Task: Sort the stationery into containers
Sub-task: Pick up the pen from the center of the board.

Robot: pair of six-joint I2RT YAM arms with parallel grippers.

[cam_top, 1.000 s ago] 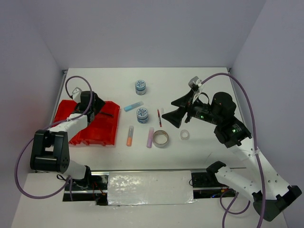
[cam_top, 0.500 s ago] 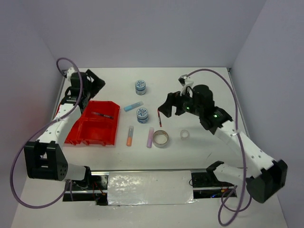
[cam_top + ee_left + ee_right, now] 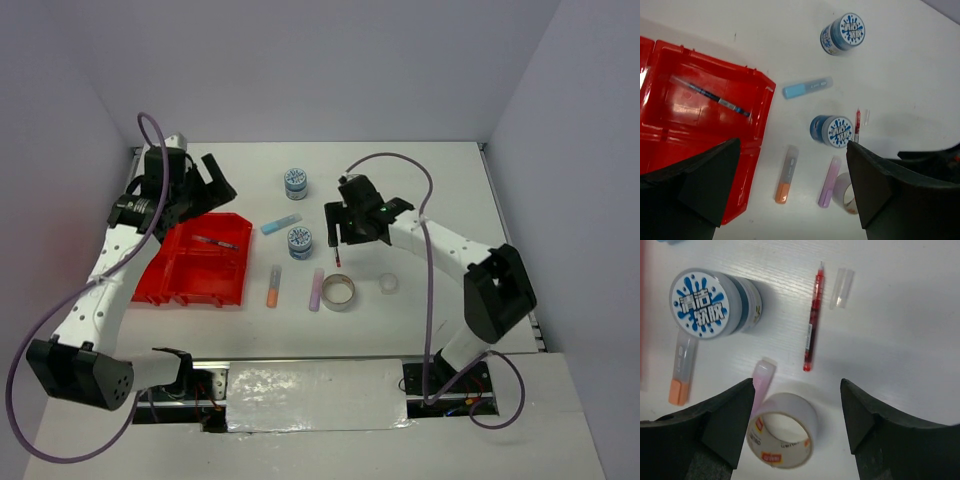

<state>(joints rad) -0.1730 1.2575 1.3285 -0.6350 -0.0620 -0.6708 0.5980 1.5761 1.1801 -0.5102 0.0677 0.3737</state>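
A: Right fingers [image 3: 725,425] spread, empty. Red pen [image 3: 811,325] on the table just ahead, centred between them. Probably lined up for a pinch.
B: Left fingers [image 3: 710,185] spread, empty. Teal pen [image 3: 713,97] lies beyond them in the tray [image 3: 670,145], so it looks sorted.

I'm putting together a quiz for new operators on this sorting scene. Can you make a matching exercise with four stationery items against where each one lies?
Items:
1. teal pen
2. red pen
3. lilac stick
4. light-blue stick

Places:
A. between the far tub and the near tub
B. right next to the grey tape ring
C. inside the red tray
D. on the table beside a clear cap

Pairs: 1-C, 2-D, 3-B, 4-A
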